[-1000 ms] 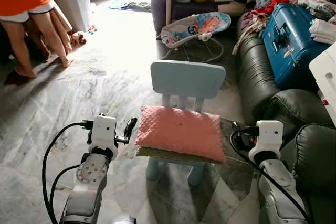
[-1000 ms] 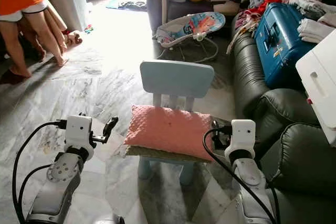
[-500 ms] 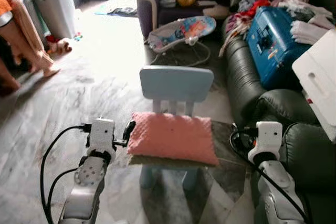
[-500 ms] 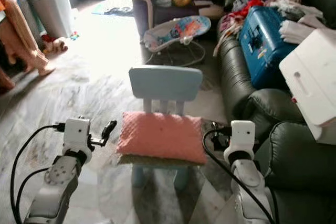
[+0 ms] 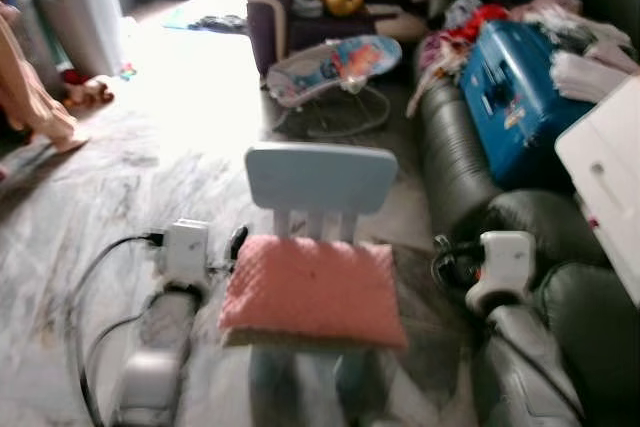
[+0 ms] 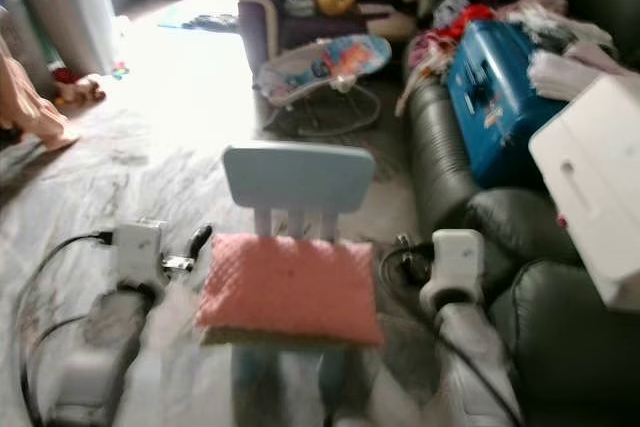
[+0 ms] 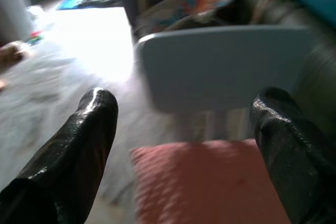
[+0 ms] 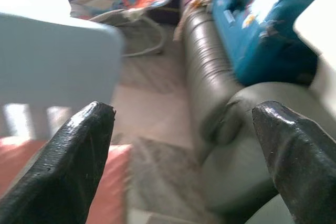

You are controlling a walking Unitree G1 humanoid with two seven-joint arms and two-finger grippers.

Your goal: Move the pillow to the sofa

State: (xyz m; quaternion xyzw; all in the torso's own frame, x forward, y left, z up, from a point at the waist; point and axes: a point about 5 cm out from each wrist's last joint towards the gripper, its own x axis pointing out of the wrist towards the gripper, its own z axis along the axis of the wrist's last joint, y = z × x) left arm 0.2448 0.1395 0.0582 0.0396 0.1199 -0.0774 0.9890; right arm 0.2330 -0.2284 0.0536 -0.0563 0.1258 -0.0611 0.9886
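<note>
A pink pillow (image 5: 315,289) lies on the seat of a small light blue chair (image 5: 320,177). The dark green sofa (image 5: 455,157) runs along the right. My left gripper (image 5: 238,243) is at the pillow's left edge, open; in the left wrist view its fingers (image 7: 79,145) frame the pillow (image 7: 210,182) and the chair back (image 7: 220,66). My right gripper (image 5: 447,259) hangs open between the pillow's right edge and the sofa. In the right wrist view the pillow's corner (image 8: 113,182) and the sofa (image 8: 231,171) lie between its fingers (image 8: 73,161). The head views are blurred.
A blue suitcase (image 5: 520,97), clothes and a white box (image 5: 610,177) crowd the sofa. Behind the chair stand a baby bouncer (image 5: 335,62) and a dark armchair (image 5: 300,17) with a yellow toy. At far left are a white bin (image 5: 70,2) and a person's legs (image 5: 30,97).
The whole picture has shifted and blurred, so the camera has moved. Both grippers stay open on either side of the pillow; the left one now sits closer to its edge.
</note>
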